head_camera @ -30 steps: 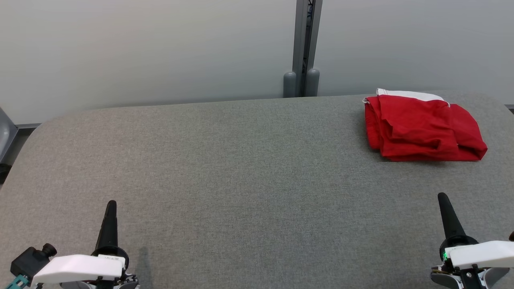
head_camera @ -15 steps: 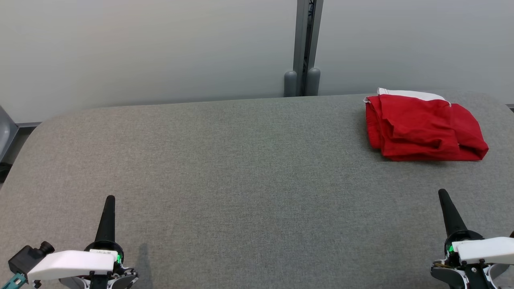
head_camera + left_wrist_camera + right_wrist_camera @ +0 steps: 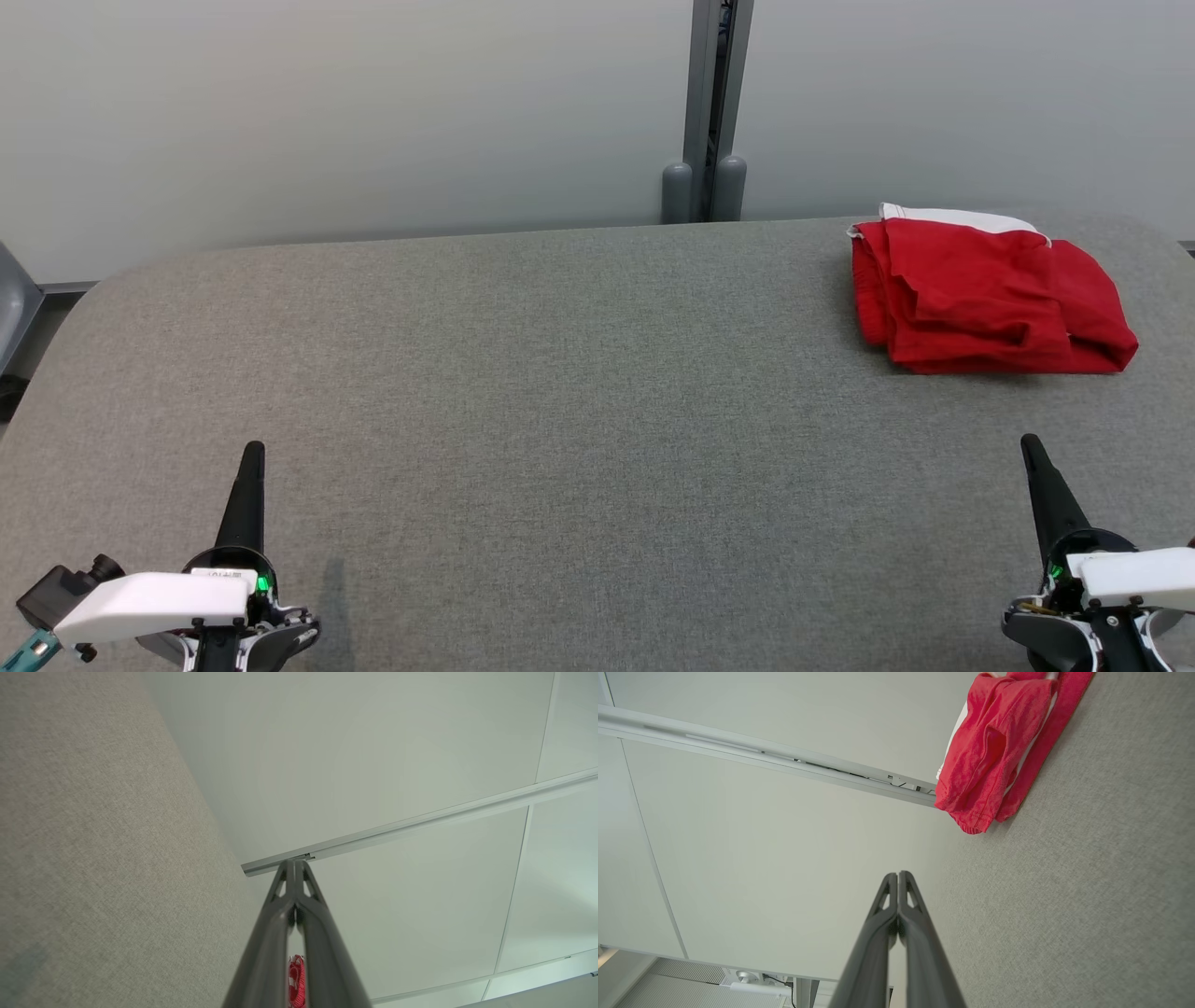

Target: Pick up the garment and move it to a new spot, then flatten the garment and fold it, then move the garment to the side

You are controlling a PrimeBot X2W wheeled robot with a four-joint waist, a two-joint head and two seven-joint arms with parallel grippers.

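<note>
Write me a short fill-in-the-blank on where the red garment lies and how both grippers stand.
1. The red cloth garment with a white edge lies on the far ____ part of the grey fabric-covered table.
2. The two long dark fingers of the left gripper are ____.
3. The right gripper, short of the garment, holds ____.

Missing words: right; shut; nothing.

Lower left: left claw, 2 fingers pressed together, pointing forward. Lower right: right claw, same.
</note>
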